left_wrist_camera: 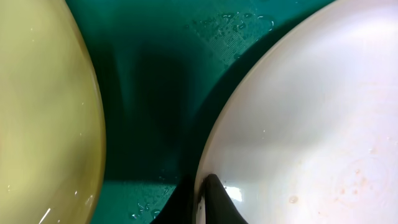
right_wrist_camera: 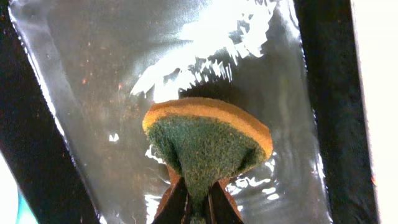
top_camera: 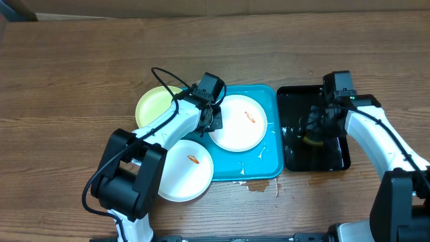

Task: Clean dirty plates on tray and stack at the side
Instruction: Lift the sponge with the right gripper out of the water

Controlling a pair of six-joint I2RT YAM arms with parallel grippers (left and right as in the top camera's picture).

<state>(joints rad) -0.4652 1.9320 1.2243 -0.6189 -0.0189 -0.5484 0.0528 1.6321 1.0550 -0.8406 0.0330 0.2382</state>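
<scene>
The turquoise tray (top_camera: 271, 160) holds a white plate (top_camera: 238, 128) with an orange smear. A second smeared white plate (top_camera: 185, 171) lies at the tray's front left, partly over its edge. A pale yellow-green plate (top_camera: 154, 104) sits at its back left. My left gripper (top_camera: 213, 122) is shut on the left rim of the white plate on the tray. In the left wrist view the fingers (left_wrist_camera: 208, 196) pinch that rim (left_wrist_camera: 298, 112), with the yellow-green plate (left_wrist_camera: 43, 112) and wet tray floor (left_wrist_camera: 149, 93) beside it. My right gripper (top_camera: 316, 131) is shut on a sponge (right_wrist_camera: 208, 140).
A black tray (top_camera: 336, 158) with water in it stands right of the turquoise tray; it also shows in the right wrist view (right_wrist_camera: 93, 93), under the sponge. A small puddle (top_camera: 259, 185) lies on the wooden table by the tray's front edge.
</scene>
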